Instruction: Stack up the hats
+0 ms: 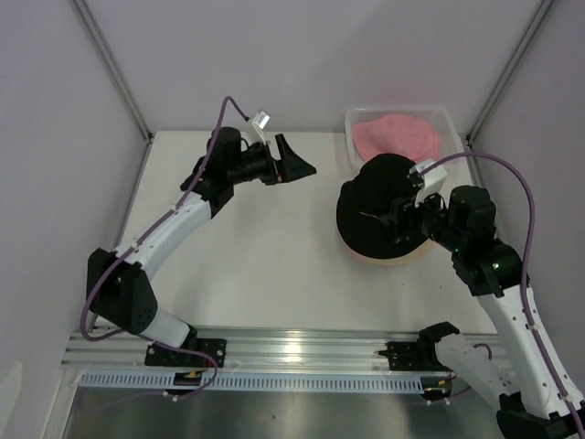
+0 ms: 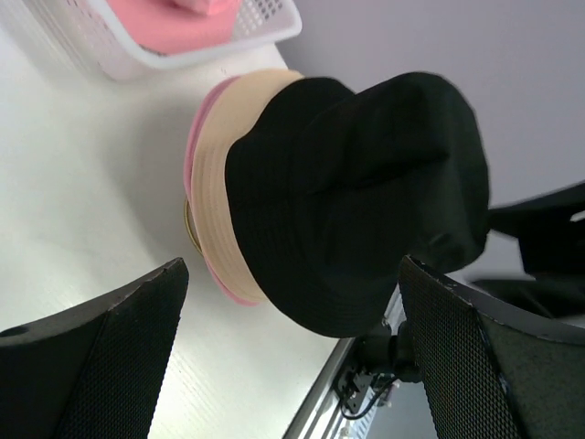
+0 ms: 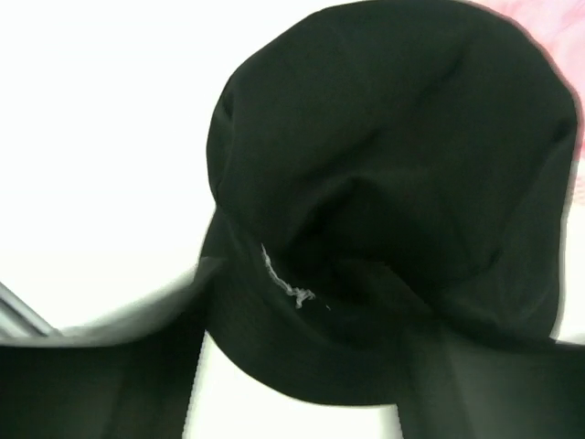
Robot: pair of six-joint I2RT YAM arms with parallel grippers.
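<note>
A black hat (image 1: 373,212) with small white lettering lies on top of a stack at the right of the table. In the left wrist view the black hat (image 2: 356,192) sits over a beige hat (image 2: 228,183) and a pink hat (image 2: 194,155). A second pink hat (image 1: 398,135) lies in the clear bin. My right gripper (image 1: 402,219) is open, its blurred fingers (image 3: 91,366) over the middle of the black hat (image 3: 384,155). My left gripper (image 1: 294,165) is open and empty, held above the table to the left of the stack.
The clear plastic bin (image 1: 448,119) stands at the back right corner, just behind the stack; it also shows in the left wrist view (image 2: 265,23). White walls close in the table on the left, back and right. A metal rail (image 1: 302,347) runs along the near edge.
</note>
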